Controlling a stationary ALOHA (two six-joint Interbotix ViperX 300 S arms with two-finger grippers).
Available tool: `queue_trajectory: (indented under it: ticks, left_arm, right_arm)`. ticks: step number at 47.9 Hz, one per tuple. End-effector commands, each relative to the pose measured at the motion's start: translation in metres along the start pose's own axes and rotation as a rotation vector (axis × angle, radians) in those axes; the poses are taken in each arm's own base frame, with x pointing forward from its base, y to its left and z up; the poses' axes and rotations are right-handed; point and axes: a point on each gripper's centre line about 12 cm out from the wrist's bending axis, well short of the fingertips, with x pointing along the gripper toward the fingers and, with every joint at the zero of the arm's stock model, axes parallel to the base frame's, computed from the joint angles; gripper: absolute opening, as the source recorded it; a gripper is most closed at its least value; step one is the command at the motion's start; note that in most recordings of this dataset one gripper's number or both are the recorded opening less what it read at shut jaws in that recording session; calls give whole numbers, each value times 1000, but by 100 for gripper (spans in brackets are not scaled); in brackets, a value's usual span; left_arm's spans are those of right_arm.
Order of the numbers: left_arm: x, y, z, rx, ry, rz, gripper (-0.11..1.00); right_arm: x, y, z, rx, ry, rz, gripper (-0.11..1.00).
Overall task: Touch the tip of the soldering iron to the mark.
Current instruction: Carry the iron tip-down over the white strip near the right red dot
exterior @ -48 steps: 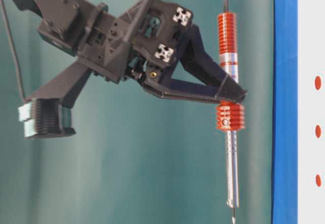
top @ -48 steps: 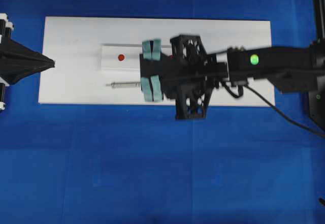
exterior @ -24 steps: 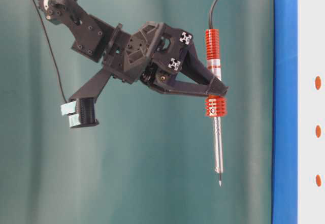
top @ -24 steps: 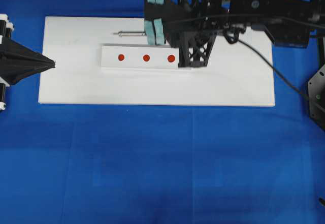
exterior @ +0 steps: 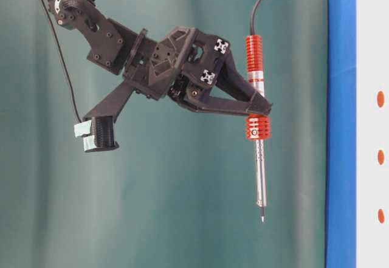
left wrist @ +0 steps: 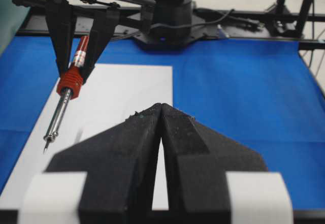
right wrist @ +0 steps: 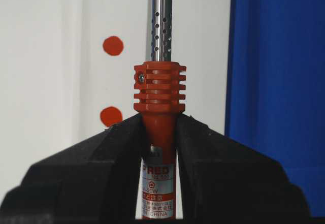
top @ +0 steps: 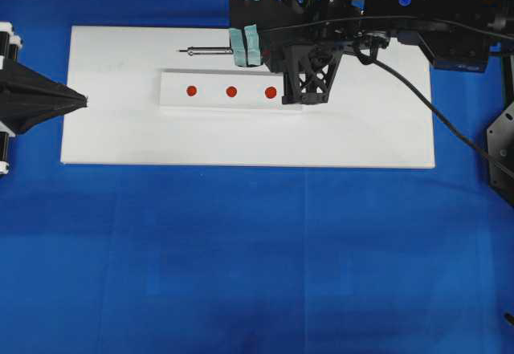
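My right gripper (top: 250, 49) is shut on the soldering iron's orange-red handle, just behind the ribbed collar (right wrist: 159, 89). It holds the iron in the air, lying level over the white board. The silver shaft (top: 210, 50) points left along the far side of a raised white strip (top: 173, 101) that bears three red dot marks (top: 191, 91), (top: 231, 91), (top: 271, 92). The tip (top: 180, 50) touches nothing and lies beyond the left dot. In the table-level view the iron (exterior: 260, 171) stays apart from the board. My left gripper (top: 80, 99) is shut and empty at the board's left edge.
The white board (top: 361, 129) lies on a blue cloth (top: 257, 258). The iron's black cord (top: 434, 117) trails right over the board and cloth. The right arm (top: 418, 17) spans the board's far right part.
The right gripper carried the iron from the near side of the strip to its far side, uncovering all three dots. In the last half second it barely shifted. The left gripper has not moved.
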Motion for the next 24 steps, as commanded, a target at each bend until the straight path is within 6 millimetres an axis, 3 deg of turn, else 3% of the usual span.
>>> queue_trajectory:
  ticks: [1, 24]
  left_arm:
    - [2, 0, 4, 4, -9, -1, 0]
    - [1, 0, 4, 1, -12, -1, 0]
  right_arm:
    - [-14, -3, 8, 9, -27, -3, 6]
    - [-13, 0, -11, 20, 185, 19, 6]
